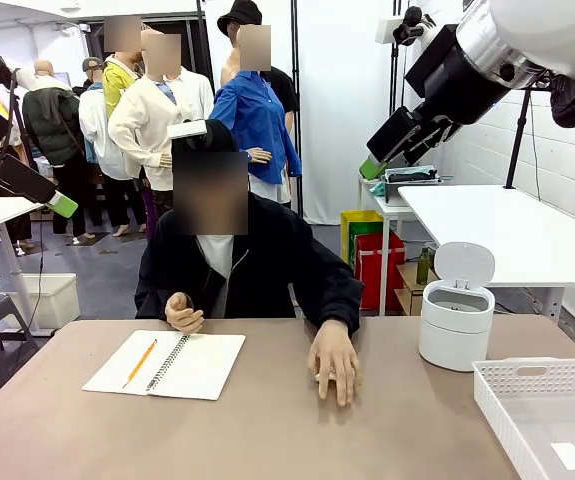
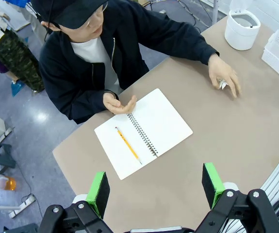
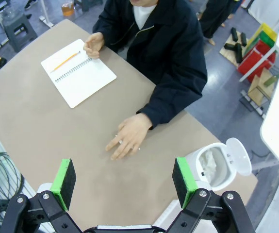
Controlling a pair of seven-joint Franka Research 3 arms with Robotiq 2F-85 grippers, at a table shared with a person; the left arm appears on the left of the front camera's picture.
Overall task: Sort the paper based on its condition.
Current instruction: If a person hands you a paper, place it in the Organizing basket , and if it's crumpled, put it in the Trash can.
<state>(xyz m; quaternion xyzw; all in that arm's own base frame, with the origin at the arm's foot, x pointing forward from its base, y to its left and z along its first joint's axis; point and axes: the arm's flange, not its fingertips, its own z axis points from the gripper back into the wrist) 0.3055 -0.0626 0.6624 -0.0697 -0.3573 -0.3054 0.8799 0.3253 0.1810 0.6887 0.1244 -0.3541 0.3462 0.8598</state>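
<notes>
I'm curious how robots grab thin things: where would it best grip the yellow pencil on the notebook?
Probably the middle of the yellow pencil, from straight above, closing across its thin shaft: it lies flat on the open spiral notebook.

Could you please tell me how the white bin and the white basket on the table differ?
The bin is round with solid walls; the basket is rectangular with perforated walls. The bin has a hinged lid, standing open; the basket has none. The bin holds what looks like crumpled paper; the basket holds a flat label. Both are white and stand on the table.
</notes>
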